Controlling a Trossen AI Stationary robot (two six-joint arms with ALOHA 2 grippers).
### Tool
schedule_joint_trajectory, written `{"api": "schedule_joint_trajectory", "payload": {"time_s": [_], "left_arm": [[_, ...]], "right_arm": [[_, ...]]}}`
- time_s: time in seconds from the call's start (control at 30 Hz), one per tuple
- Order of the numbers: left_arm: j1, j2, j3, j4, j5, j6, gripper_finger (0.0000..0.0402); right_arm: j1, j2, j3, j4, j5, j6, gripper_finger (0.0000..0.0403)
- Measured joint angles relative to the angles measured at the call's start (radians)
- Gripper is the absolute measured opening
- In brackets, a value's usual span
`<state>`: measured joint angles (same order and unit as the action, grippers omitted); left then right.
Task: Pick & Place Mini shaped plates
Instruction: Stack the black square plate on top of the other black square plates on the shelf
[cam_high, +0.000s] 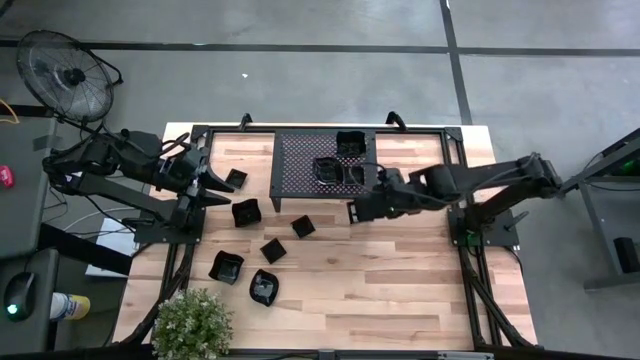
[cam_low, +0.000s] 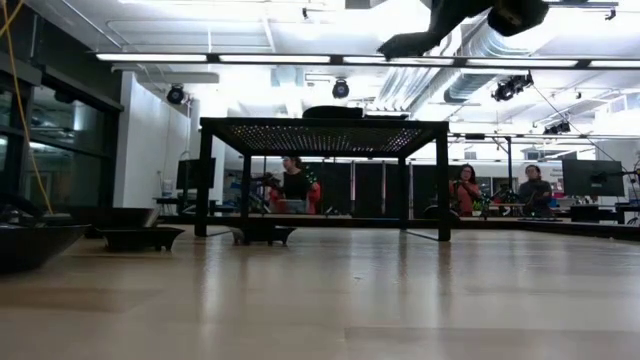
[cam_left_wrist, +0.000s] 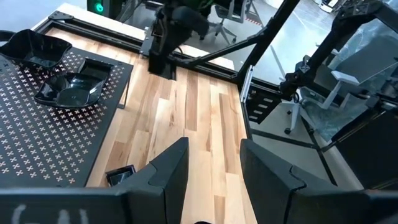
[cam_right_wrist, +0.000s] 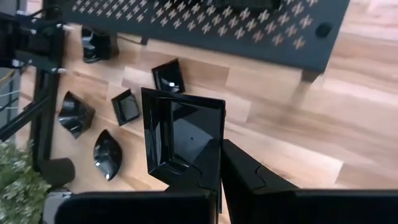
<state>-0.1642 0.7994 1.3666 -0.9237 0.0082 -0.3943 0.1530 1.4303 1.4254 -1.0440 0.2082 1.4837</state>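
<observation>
Progress looks to be under way but well short of finished, as a judgement from how the dishes lie. Three mini shaped plates already sit on the black perforated rack (cam_high: 330, 170): one near its far edge (cam_high: 349, 143) and two side by side close to its front edge (cam_high: 327, 169). The right gripper (cam_right_wrist: 219, 163) hovers above the table (cam_high: 400, 280) just in front of the rack, its fingers pinched together on the rim of a square plate (cam_right_wrist: 180, 134), which hangs upright from the grip. That dish seems bound for the rack next. Six more plates remain on the table toward the left side, among them one by the left arm (cam_high: 236, 178), a square one (cam_high: 246, 212) and a rounded one (cam_high: 264, 287) near the potted plant (cam_high: 191, 322). The left gripper (cam_left_wrist: 213, 163) waits at the table's left edge with its fingers apart and nothing between them.
</observation>
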Motion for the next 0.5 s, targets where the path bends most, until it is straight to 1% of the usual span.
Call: {"api": "schedule_joint_trajectory", "payload": {"time_s": [0.13, 0.5], "left_arm": [[0.000, 0.000, 0.000, 0.000, 0.000, -0.001, 0.0142], [0.000, 0.000, 0.000, 0.000, 0.000, -0.003, 0.0142]], "right_arm": [[-0.063, 0.001, 0.000, -0.008, -0.042, -0.065, 0.0000], [-0.235, 0.001, 0.000, -0.017, -0.096, -0.201, 0.0000]]}}
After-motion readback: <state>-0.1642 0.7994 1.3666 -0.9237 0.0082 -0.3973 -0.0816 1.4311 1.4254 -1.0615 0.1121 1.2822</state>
